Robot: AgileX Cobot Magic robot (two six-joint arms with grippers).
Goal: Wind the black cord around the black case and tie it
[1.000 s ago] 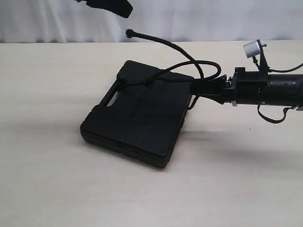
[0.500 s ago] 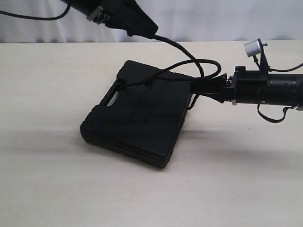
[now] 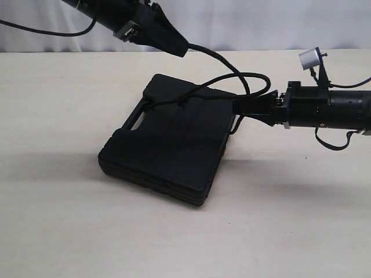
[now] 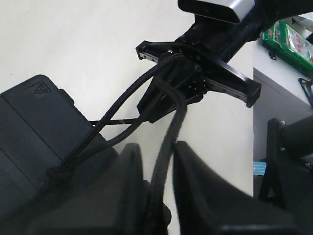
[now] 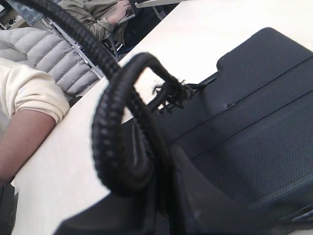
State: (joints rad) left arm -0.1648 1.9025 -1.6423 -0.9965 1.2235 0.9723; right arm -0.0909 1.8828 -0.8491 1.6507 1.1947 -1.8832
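The black case lies flat in the middle of the table. The black cord crosses its far lid, with a small knot, and loops out past the case's right edge. My right gripper sits at that edge, shut on the cord loop; its jaws hover just above the case lid. My left gripper hangs behind the case, raised, closing on the cord's free end. The cord runs between its fingers toward the right gripper.
A beige table stretches around the case, with a white curtain behind it. People sit just past the table's edge on the side across from the right gripper. A green packet lies on a shelf beyond the table.
My left arm came in from the top left and reached the cord's raised free end. Its jaws then narrowed around that end. The right gripper and the case stayed still.
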